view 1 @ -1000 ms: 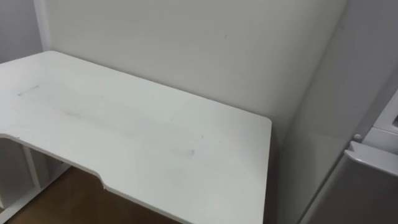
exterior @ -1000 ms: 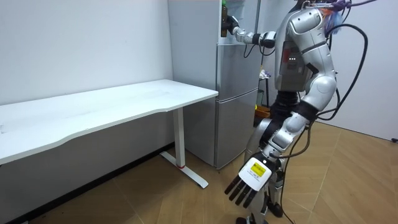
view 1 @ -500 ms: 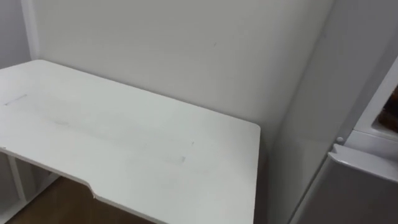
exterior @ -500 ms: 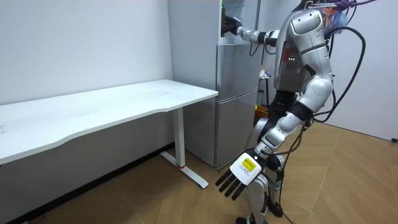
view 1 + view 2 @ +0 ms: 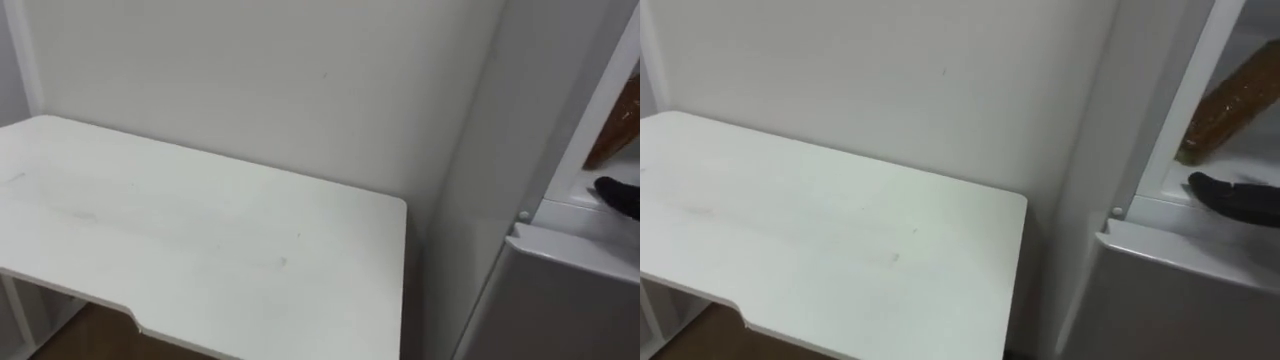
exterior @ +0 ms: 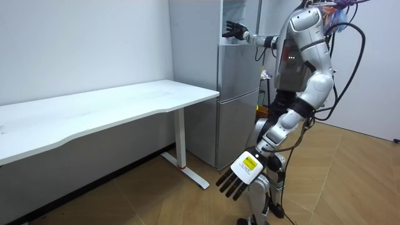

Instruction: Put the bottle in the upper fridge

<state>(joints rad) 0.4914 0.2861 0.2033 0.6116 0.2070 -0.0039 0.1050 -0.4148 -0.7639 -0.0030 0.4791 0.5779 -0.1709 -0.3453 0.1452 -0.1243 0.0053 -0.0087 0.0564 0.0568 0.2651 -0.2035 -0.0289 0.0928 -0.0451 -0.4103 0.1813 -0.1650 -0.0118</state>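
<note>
White wall, table (image 5: 200,250) at left, fridge (image 6: 237,100) at right. Bottle (image 5: 1228,98) lay on its side inside the upper compartment, green end toward the front left, just above right hand (image 5: 1240,200), which was spread and empty. Left hand (image 6: 240,178) hung low, fingers straight.

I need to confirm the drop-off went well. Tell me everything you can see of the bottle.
The bottle looks amber-brown with a faintly speckled surface; its material is hard to tell. It lies on its side inside the open upper fridge compartment. Its green top end is near the front edge and its base end runs out of the picture. The right hand, fingers open, is just below it and not touching.
</note>
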